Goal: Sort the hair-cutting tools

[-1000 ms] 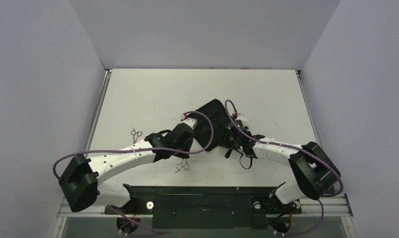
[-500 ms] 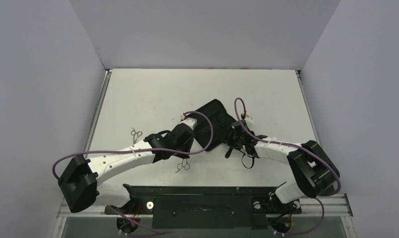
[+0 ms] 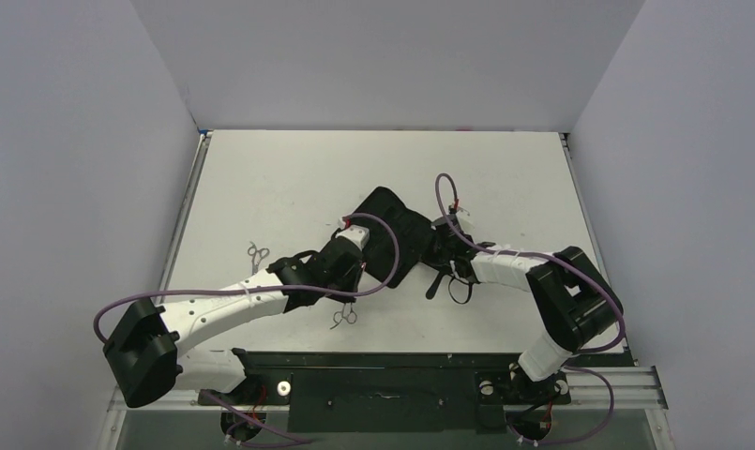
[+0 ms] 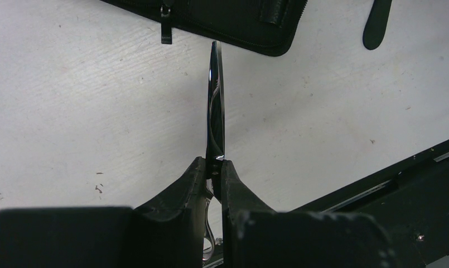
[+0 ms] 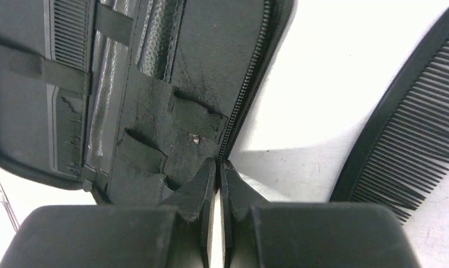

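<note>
My left gripper (image 3: 351, 289) (image 4: 217, 164) is shut on a thin silver pair of scissors (image 4: 216, 111). Its blades point at the open black zip case (image 3: 390, 232) (image 4: 233, 22), and its rings (image 3: 345, 316) hang below the fingers. A second silver pair of scissors (image 3: 257, 253) lies on the table to the left. My right gripper (image 3: 436, 247) (image 5: 218, 164) is shut on the case's zipper edge (image 5: 250, 84). A black comb (image 5: 411, 128) (image 3: 434, 282) lies on the table just right of the case. Another comb (image 5: 68, 84) sits under straps inside the case.
A black strap loop (image 3: 462, 292) lies by the right wrist. The black mounting rail (image 3: 383, 370) (image 4: 411, 190) runs along the near edge. Grey walls close in the white table (image 3: 289, 169) on three sides.
The right gripper has pushed left and away, and the case has swung and slid left with it. The left arm with the scissors has shifted slightly.
</note>
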Motion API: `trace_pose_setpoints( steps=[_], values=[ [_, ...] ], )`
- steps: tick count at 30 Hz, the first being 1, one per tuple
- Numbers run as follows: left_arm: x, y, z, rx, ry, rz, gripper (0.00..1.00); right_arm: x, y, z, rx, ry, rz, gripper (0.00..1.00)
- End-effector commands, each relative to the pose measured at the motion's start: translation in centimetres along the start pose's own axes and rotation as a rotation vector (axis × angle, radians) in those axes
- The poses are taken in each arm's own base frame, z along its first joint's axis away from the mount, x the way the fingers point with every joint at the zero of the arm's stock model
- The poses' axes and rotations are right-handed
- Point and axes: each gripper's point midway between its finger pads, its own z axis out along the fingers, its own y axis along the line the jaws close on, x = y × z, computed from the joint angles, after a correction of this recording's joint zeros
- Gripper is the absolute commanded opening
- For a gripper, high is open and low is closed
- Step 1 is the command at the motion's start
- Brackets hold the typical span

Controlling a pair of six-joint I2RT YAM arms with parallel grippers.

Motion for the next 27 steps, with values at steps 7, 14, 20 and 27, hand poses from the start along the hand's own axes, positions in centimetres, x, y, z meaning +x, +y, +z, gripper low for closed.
trace_pose_setpoints(
  steps=[7,14,20,27],
  values=[
    [-0.8,-1.7,0.2,0.069,-0.015,0.004,0.0,2.9,0.4,-1.4,0.032,0.048,-0.225,0.0],
    [-1.3,-2.5,1.3,0.03,0.06,0.083,0.0,3.8,-0.6,-1.7,0.026,0.054,-0.225,0.0],
    [-1.5,-2.6,2.2,-0.023,0.126,0.151,0.0,3.0,-2.0,-1.6,0.07,0.072,-0.303,0.0],
    [-1.6,-2.7,3.2,-0.041,0.163,0.192,0.0,1.4,-2.3,-2.2,0.122,0.085,-0.44,0.0]
  ],
)
